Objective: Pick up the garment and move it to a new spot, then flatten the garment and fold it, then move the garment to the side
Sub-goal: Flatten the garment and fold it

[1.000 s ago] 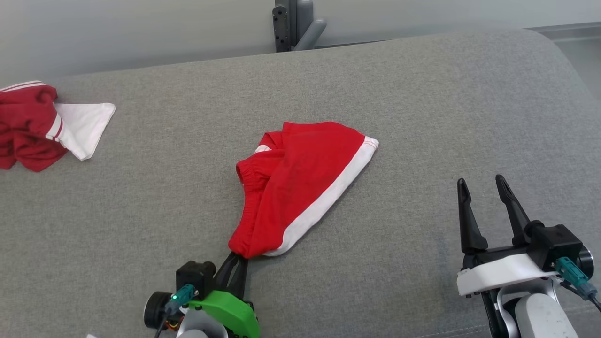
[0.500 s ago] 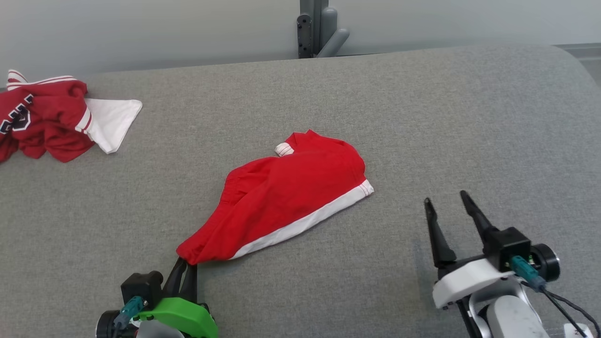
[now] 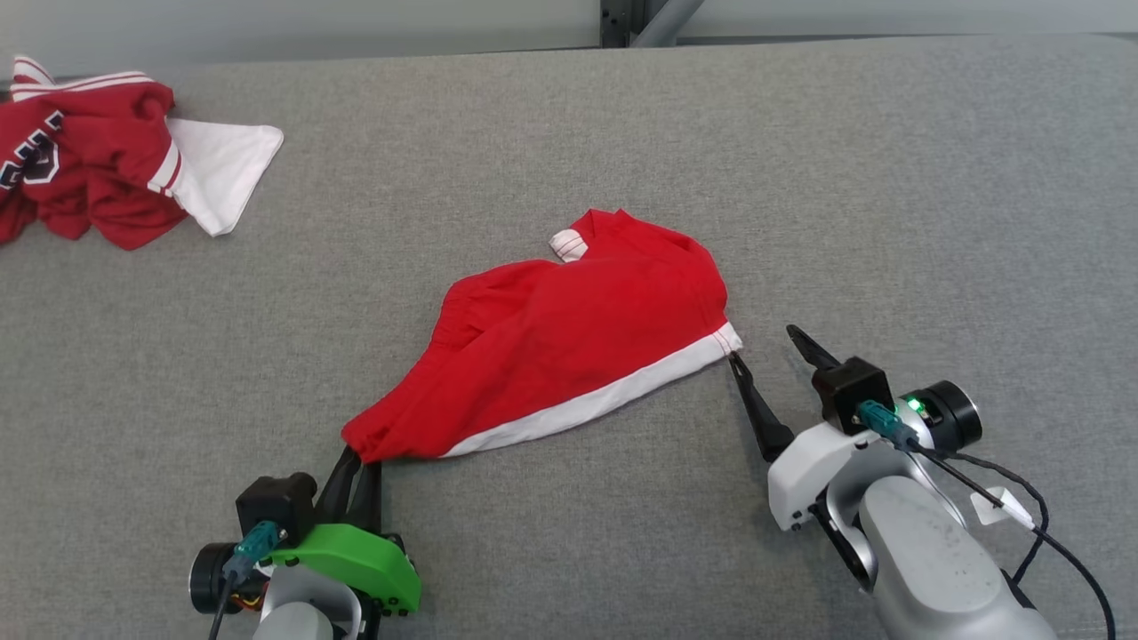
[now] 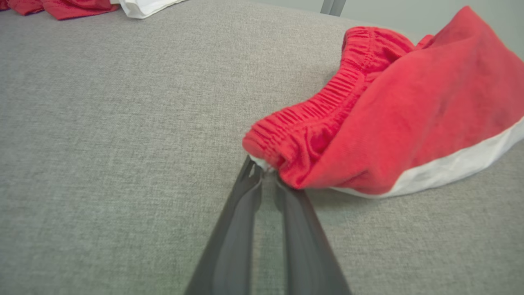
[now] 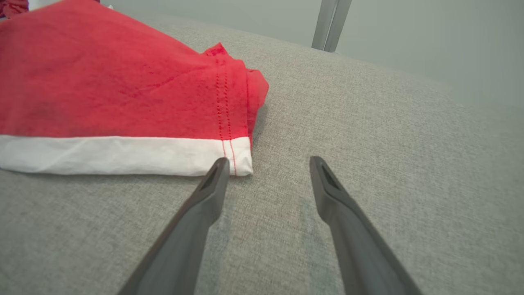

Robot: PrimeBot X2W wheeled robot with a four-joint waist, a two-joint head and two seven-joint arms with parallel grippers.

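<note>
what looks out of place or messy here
The red shorts lie skewed and doubled over, waistband rumpled, one corner pinched in the left pincer. The right pincer stands open by the white hem corner. A red and white jersey sits crumpled at the far left.

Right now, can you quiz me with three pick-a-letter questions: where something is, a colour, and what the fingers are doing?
1. Where is the crumpled clothes pile?
A far left of the grey surface
B on the floor
C on a chair

2. The band along the red shorts is:
A blue
B white
C yellow

3. The left gripper has its fingers:
A wide apart
B shut on the shorts' corner
C holding a cup

Answers:
1 A, it lies at the head view's upper left.
2 B, the edge strip is plainly white.
3 B, both fingers pinch the waistband end.
</note>
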